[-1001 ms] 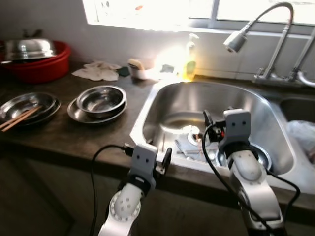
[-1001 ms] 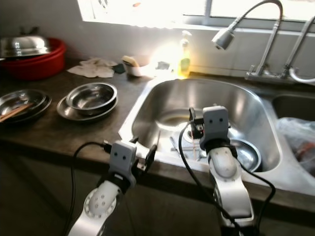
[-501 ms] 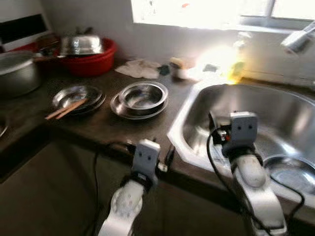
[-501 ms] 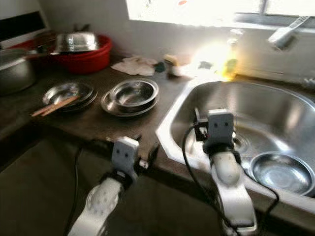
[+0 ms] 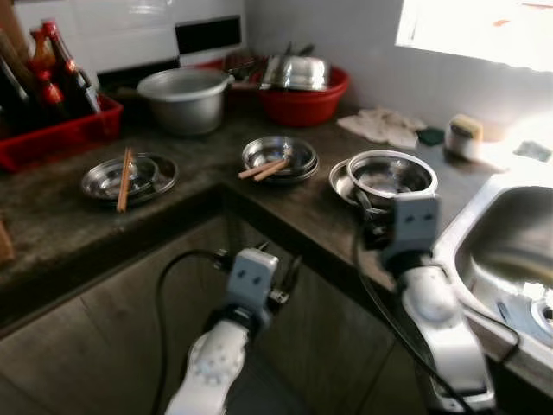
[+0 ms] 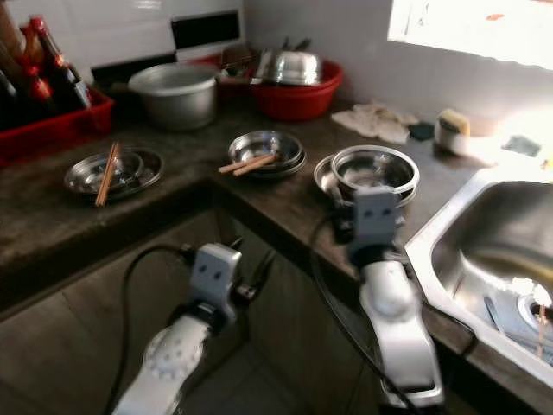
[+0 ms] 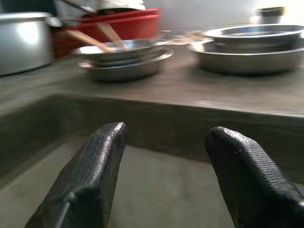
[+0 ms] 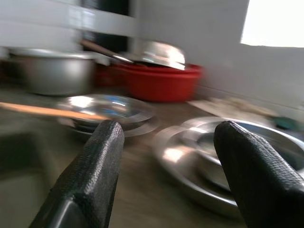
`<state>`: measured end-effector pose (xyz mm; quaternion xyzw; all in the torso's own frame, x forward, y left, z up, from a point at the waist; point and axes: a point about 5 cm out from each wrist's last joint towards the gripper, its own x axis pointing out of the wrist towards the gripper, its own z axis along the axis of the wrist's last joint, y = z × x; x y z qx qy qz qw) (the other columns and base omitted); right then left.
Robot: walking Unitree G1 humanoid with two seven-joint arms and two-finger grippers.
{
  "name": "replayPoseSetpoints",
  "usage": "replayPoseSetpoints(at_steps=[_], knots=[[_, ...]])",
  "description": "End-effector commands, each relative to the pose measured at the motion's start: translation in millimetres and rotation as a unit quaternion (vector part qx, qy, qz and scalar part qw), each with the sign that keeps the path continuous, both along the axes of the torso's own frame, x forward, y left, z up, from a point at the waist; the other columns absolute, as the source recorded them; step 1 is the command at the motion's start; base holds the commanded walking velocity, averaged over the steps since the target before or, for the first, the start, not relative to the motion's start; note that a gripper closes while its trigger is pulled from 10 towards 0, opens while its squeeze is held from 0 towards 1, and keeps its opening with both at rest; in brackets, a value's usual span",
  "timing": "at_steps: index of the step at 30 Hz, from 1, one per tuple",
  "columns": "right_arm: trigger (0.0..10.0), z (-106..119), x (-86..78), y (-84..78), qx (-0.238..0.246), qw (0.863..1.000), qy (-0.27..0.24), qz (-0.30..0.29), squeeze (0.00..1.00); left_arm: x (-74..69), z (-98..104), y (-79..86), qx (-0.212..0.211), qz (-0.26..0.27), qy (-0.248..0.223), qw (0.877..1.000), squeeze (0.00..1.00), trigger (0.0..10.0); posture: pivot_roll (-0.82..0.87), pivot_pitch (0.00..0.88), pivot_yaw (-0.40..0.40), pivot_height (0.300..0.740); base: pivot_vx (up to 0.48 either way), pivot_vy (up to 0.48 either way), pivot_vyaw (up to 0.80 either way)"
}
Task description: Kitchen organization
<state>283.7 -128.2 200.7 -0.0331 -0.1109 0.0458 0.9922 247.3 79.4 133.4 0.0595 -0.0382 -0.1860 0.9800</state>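
The right hand (image 8: 166,175) is spread wide and grasps nothing; its two black fingers (image 8: 90,180) frame the stacked steel bowl and plate (image 5: 384,175) that sit on the dark surface (image 5: 285,203) just left of the sink (image 5: 510,251); in the head views the right wrist hovers over the surface edge, near that stack but not touching it; the left hand (image 7: 164,175) is likewise released and empty, held lower, in front of the surface edge, just above the rim rather than below it

Further out lie a second steel dish with chopsticks across it (image 5: 278,160), a third dish with chopsticks (image 5: 128,175) on the left leg of the corner, a grey pot (image 5: 186,99), a red basin (image 5: 307,91) holding a steel lid or bowl, a red rack of bottles (image 5: 52,112), a cloth (image 5: 380,128) and a small sponge cup (image 5: 465,137) by the window

The step in hand looks like an approach to the loose dishes, most likely the near bowl stack; to do it well, the right hand should settle first, since its wrist view is blurred; then come down on the bowl's rim with one finger inside and one outside, not across the whole bowl, which looks wider than the gap; steel on steel will slide and ring, so close firmly and lift straight up, lest the plate beneath drag along; the left hand must keep clear of the surface edge as it reaches for the chopsticks
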Motion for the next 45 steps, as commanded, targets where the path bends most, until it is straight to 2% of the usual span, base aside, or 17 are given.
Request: replayPoseSetpoints(at_steps=[1, 6, 8, 10, 13, 14, 15, 16, 17, 21, 22, 25, 26, 32, 42, 45], knots=[[10.0, 1.0, 3.1, -10.1, 0.001, 1.0, 0.004, -0.012, 0.0, -0.4, 1.1, -7.7, -0.008, -0.008, 0.002, 1.0, 0.0, 10.0, 0.12, 0.0, -0.021, 0.74, 0.0, 0.0, 0.0], [10.0, 5.6, 10.7, -13.2, -0.012, 1.0, 0.003, -0.009, 0.0, -0.3, 0.3, -6.7, -0.008, -0.002, 0.006, 1.0, 0.0, 10.0, 0.12, 0.0, -0.022, 0.74, 0.0, 0.0, 0.0], [10.0, 7.5, 18.2, -17.2, -0.041, 0.999, 0.01, -0.017, 0.0, -1.3, 0.0, -7.4, -0.008, -0.003, 0.006, 1.0, 0.0, 10.0, 0.12, 0.0, -0.029, 0.74, 0.0, 0.0, 0.0], [10.0, 5.5, 29.8, -21.2, -0.085, 0.995, 0.04, -0.015, 0.0, -2.5, -1.1, -8.3, -0.01, -0.007, 0.009, 1.0, 0.0, 10.0, 0.12, 0.0, -0.03, 0.74, 0.0, 0.0, 0.0], [10.0, 8.9, 35.6, -24.6, -0.084, 0.996, 0.04, -0.01, 0.0, -3.3, -1.0, -8.7, -0.014, -0.008, 0.011, 1.0, 0.0, 10.0, 0.12, 0.0, -0.029, 0.74, 0.0, 0.0, 0.0], [10.0, 8.5, 44.2, -29.5, -0.087, 0.994, 0.065, 0.013, 0.0, -5.6, -0.7, -9.8, -0.015, -0.014, 0.012, 1.0, 0.0, 10.0, 0.12, 0.0, -0.033, 0.74, 0.0, 0.0, 0.0], [10.0, 8.5, 44.2, -29.5, -0.087, 0.994, 0.065, 0.013, 0.0, -5.6, -0.7, -9.8, -0.015, -0.014, 0.012, 1.0, 0.0, 10.0, 0.12, 0.0, -0.033, 0.74, 0.0, 0.0, 0.0], [10.0, 3.8, 52.7, -36.5, -0.091, 0.99, 0.107, 0.022, 0.31, -9.2, -1.5, -13.2, -0.021, -0.03, 0.017, 0.999, 0.0, 10.0, 0.12, 0.0, -0.032, 0.74, 0.0, 0.0, 0.0], [10.0, 4.8, 58.6, -42.3, -0.105, 0.987, 0.119, 0.028, 1.0, -13.2, -3.8, -17.3, -0.021, -0.047, 0.024, 0.998, 0.0, 10.0, 0.12, 0.0, -0.036, 0.74, 0.0, 0.0, 0.0], [10.0, 12.8, 70.1, -54.2, -0.136, 0.982, 0.13, 0.024, 1.0, -19.2, -8.1, -23.1, -0.025, -0.065, 0.037, 0.997, 0.0, 10.0, 0.12, 0.005, -0.038, 0.74, 0.0, 0.0, 0.0], [10.0, 14.8, 72.6, -57.1, -0.144, 0.981, 0.132, 0.022, 0.0, -20.4, -8.7, -24.4, -0.026, -0.068, 0.039, 0.997, 0.0, 10.0, 0.12, 0.008, -0.043, 0.74, 0.0, 0.0, 0.0], [10.0, 19.9, 80.1, -64.3, -0.156, 0.978, 0.14, 0.015, 0.0, -22.8, -9.9, -27.1, -0.029, -0.078, 0.044, 0.996, 0.0, 10.0, 0.12, 0.011, -0.046, 0.74, 0.0, 0.0, 0.0], [10.0, 24.4, 86.8, -71.3, -0.165, 0.974, 0.155, 0.011, 0.0, -24.6, -10.2, -28.8, -0.031, -0.082, 0.047, 0.995, 0.0, 10.0, 0.12, 0.013, -0.047, 0.74, 0.0, 0.0, 0.0], [10.0, 24.9, 94.6, -77.8, -0.171, 0.966, 0.192, 0.024, 0.0, -24.6, -11.1, -28.8, -0.031, -0.08, 0.049, 0.995, 0.0, 10.0, 0.12, 0.017, -0.054, 0.74, 0.0, 0.0, 0.0], [10.0, 32.4, 99.3, -72.2, -0.163, 0.967, 0.186, 0.056, 0.0, -24.8, -12.0, -27.6, -0.028, -0.076, 0.051, 0.995, 0.0, 10.0, 0.12, 0.02, -0.055, 0.74, 0.0, 0.0, 0.0], [10.0, 31.9, 101.0, -71.5, -0.179, 0.963, 0.194, 0.061, 0.0, -24.7, -12.2, -27.5, -0.028, -0.077, 0.051, 0.995, 0.0, 10.0, 0.12, 0.016, -0.052, 0.74, 0.0, 0.0, 0.0]])
